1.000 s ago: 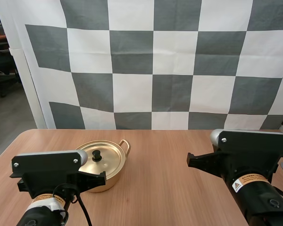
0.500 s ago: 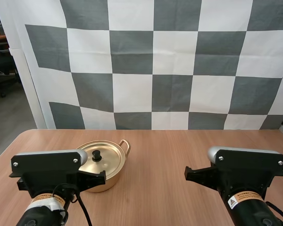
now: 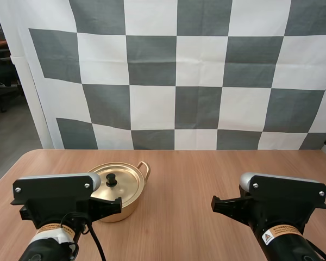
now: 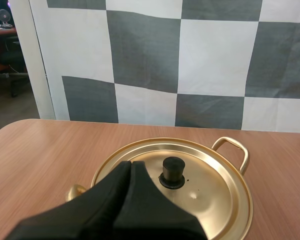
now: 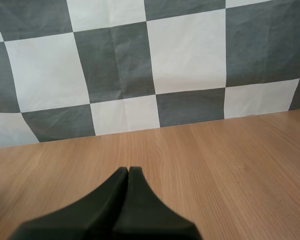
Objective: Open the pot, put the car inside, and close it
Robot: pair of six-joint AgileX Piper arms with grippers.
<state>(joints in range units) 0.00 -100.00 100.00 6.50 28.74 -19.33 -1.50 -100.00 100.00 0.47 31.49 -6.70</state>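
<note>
Our right arm [image 3: 282,217] has sunk lower and nearer camera since a second ago; left arm [image 3: 54,204] unchanged. Our left gripper [image 4: 130,164]: fingers pressed together, holding nothing, tips just short of knob [image 4: 173,171] on lid [image 4: 205,187]. Our right gripper [image 5: 128,170]: likewise closed, empty, above bare table [image 5: 215,160]. Gold pot [image 3: 119,187] sits on table left of centre, ahead of left arm, lid seated.

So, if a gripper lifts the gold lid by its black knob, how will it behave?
The lid looks like thin, stiff metal, so it is probably light and rigid. Its knob is small and round, so the lid may tilt or swing in a pinch. The shiny surface suggests it slides easily if pushed.
</note>
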